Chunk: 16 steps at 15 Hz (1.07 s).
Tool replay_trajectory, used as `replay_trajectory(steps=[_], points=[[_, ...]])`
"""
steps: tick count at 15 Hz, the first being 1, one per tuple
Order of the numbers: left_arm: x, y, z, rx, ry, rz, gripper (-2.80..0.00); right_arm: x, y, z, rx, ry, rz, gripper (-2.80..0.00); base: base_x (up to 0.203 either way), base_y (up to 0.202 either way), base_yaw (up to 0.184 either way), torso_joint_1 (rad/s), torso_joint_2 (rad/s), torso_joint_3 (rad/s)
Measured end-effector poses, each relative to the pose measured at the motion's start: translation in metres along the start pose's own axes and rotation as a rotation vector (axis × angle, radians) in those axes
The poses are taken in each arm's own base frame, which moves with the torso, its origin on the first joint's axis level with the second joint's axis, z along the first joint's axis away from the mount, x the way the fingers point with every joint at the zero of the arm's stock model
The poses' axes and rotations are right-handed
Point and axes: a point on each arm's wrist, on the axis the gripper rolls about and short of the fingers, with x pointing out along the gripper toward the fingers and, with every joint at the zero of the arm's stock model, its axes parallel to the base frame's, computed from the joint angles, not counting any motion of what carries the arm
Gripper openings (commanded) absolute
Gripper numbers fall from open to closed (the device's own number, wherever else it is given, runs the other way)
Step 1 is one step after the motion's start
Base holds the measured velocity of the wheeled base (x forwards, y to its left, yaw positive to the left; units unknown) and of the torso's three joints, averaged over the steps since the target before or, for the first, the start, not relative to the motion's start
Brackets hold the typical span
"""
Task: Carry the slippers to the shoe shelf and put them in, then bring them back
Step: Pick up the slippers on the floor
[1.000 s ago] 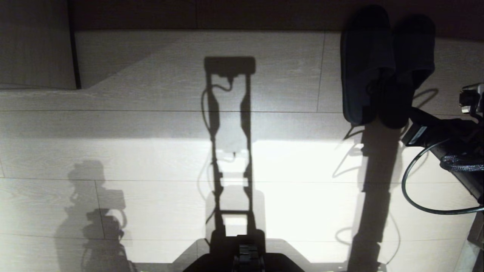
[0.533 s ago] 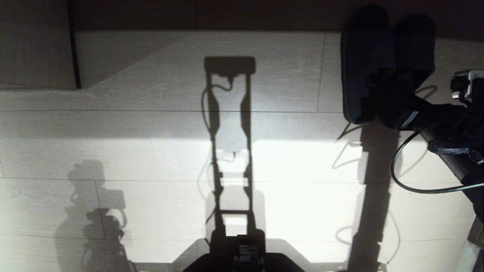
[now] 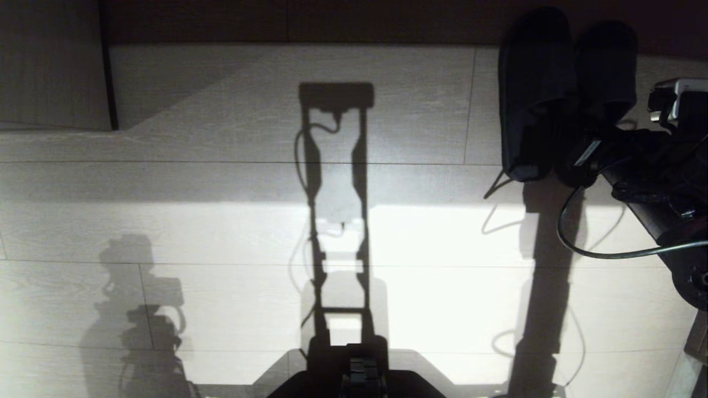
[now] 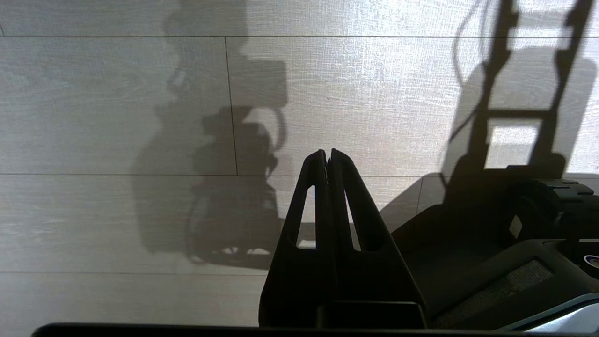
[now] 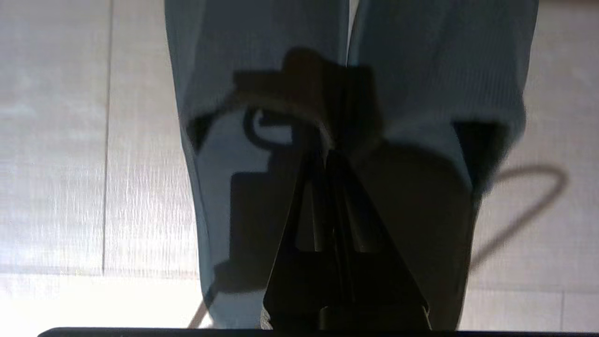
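1. R gripper (image 5: 327, 157): fingers pressed together at the inner edges of the slippers (image 5: 346, 93), right where the two meet. Looks like it's pinching both inner rims at once, so one arm can move the pair. Actual cloth between the pads is too dark to confirm.
2. Grip point sits at the heel openings, not the toes. Judged reason: backless heels give a thin edge that narrow fingers can bite; the rounded toe would not.
3. Slippers lie side by side, touching, toes pointing away from the robot, at the right of the head view. Their toes reach the dark back strip (image 3: 310, 22); the rest lies on pale wood-grain floor.
4. R arm (image 3: 647, 171) comes in low from the right, cable (image 3: 575, 243) looping under it. A low approach suits a slide or a short lift.
5. Shoe shelf (image 3: 55, 72): perhaps the wooden panel at far left. The pair is not inside it.
6. L gripper (image 4: 327, 157): fingers together, holding nothing, parked over bare floor (image 4: 117, 93) beside the robot base (image 4: 491, 243). Not needed for a one-arm pinch.
7. Risk: soft fabric may slip, or one slipper may drop out.
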Motion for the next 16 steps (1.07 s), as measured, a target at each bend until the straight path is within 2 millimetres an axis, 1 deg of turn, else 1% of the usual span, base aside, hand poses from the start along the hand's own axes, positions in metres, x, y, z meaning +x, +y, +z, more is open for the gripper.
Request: replay_trajectory(steps=[3,4,5,14,16], points=[[0.0,0.0,0.0,0.0,0.0,0.0,-2.8,0.007,0.001,0.001,0.0,-0.017,0.001,-2.8,0.0,0.0,0.0,0.0,0.0,0.0],[0.0,0.0,0.0,0.0,0.0,0.0,-2.8,0.009,0.001,0.001,0.001,-0.021,0.002,-2.71,0.0,0.0,0.0,0.0,0.0,0.0],[0.0,0.0,0.0,0.0,0.0,0.0,-2.8,0.011,0.001,0.002,0.001,-0.028,0.0,0.0,0.0,0.0,0.0,0.0,0.0,0.0],[0.0,0.0,0.0,0.0,0.0,0.0,-2.8,0.017,0.001,0.003,0.002,-0.042,-0.007,0.0,0.0,0.0,0.0,0.0,0.0,0.0],[0.0,0.0,0.0,0.0,0.0,0.0,-2.8,0.02,0.001,0.005,0.004,-0.055,-0.008,0.0,0.0,0.0,0.0,0.0,0.0,0.0]])
